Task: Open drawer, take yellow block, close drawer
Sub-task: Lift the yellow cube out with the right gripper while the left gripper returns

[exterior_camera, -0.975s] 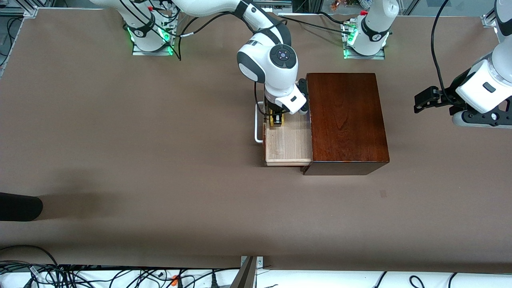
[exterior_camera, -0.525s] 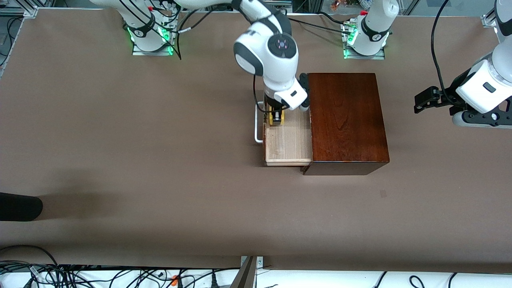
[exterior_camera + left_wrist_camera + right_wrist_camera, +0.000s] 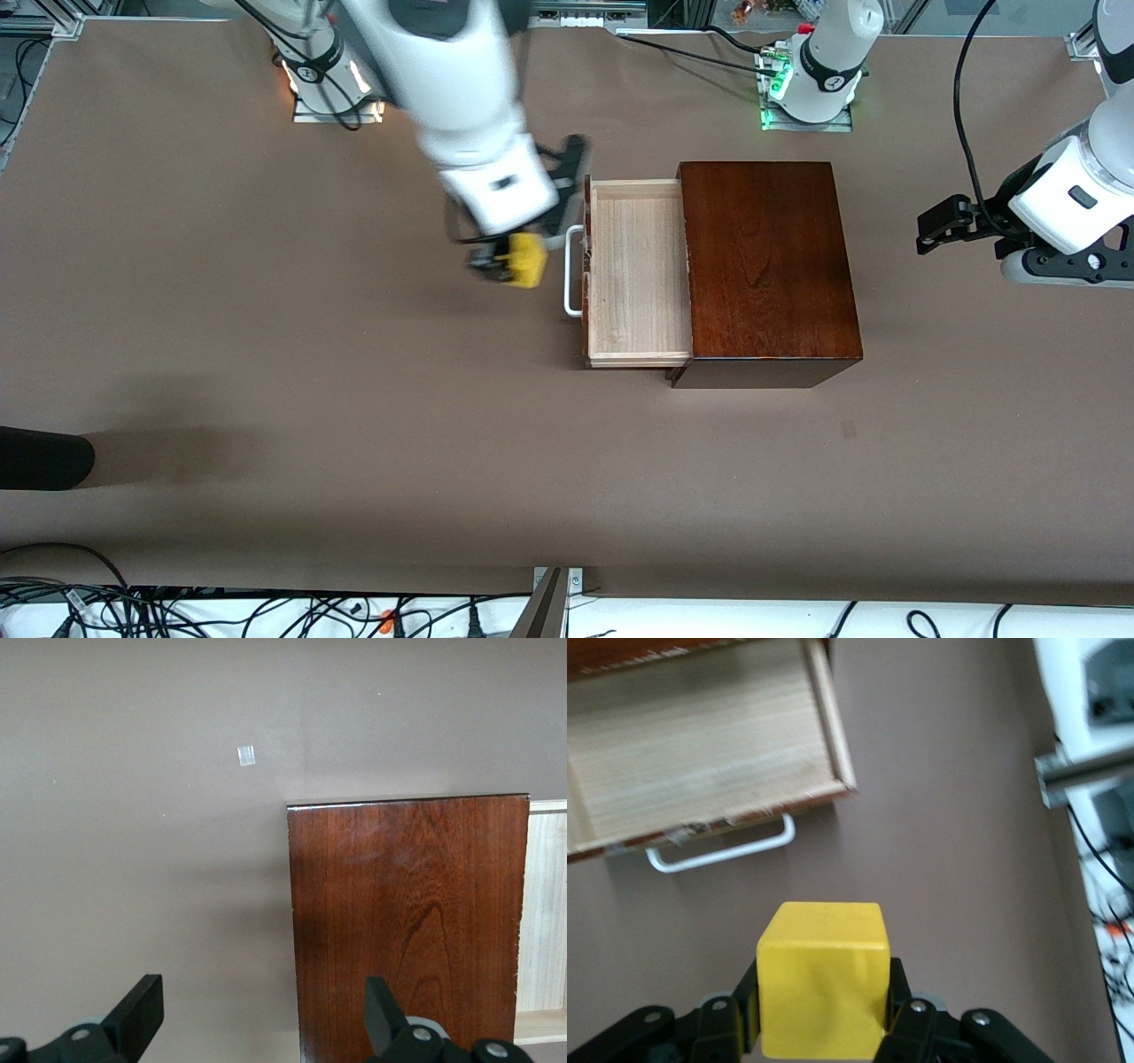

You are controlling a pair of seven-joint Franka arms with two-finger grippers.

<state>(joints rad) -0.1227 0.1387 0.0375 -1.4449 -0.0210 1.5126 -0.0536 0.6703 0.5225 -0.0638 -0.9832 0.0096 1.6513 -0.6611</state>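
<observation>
The drawer [image 3: 638,270] of the dark reddish-brown box [image 3: 766,266] stands pulled out toward the right arm's end, its pale wood inside bare, its white handle [image 3: 571,270] in front. My right gripper [image 3: 509,261] is shut on the yellow block [image 3: 524,259], up in the air over the table just in front of the handle. In the right wrist view the yellow block [image 3: 822,988] sits clamped between the black fingers [image 3: 908,1019], with the drawer [image 3: 700,744] and handle [image 3: 722,850] above. My left gripper [image 3: 930,226] waits open over the table beside the box, toward the left arm's end; its fingers [image 3: 142,1019] are spread.
A dark object [image 3: 44,456] juts in at the table's edge toward the right arm's end, near the front camera. A small tape patch [image 3: 848,429] lies nearer the camera than the box. Cables [image 3: 177,611] run along the front edge. The box top [image 3: 407,921] shows under the left gripper.
The right gripper has lifted the yellow block out of the drawer and carried it past the handle, toward the right arm's end. The left arm has not moved.
</observation>
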